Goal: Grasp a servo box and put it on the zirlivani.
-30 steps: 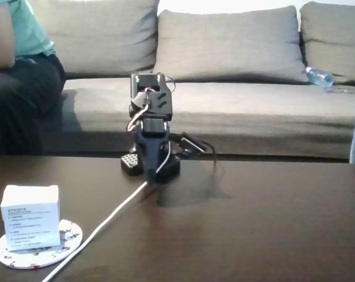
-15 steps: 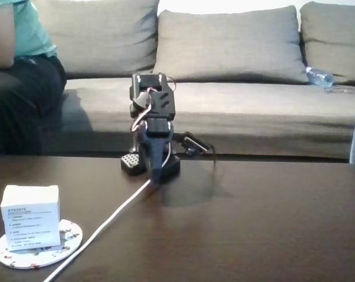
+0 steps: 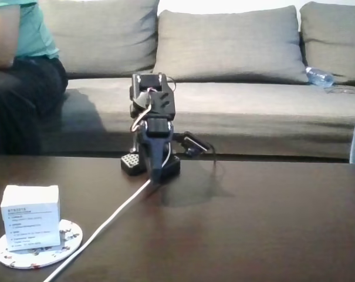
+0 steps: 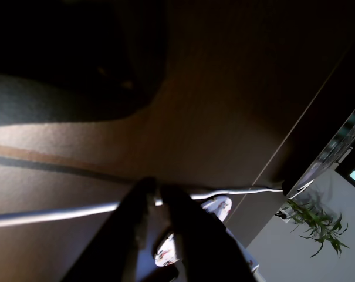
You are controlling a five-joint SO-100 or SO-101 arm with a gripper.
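The servo box (image 3: 30, 216), white with small printed text on its front, stands on the left part of the zirlivani (image 3: 70, 236), a speckled white disc at the table's near left. My gripper (image 3: 155, 175) is far from both. It hangs tip-down in front of the folded arm's base at the table's far edge. In the wrist view the dark fingers (image 4: 139, 202) rise from the bottom edge, nearly touching, with nothing between them. The zirlivani (image 4: 219, 207) peeks out behind them.
A white cable (image 3: 107, 226) runs from the arm's base toward the near edge, passing just right of the disc. A seated person (image 3: 19, 70) is on the grey sofa (image 3: 236, 53) at the left. A water bottle (image 3: 320, 76) lies on the sofa's right. The dark table (image 3: 259, 229) stretches right.
The folded arm's upper part shifted slightly to the right and came to rest. The box stayed on the disc. The person's arm moved a little.
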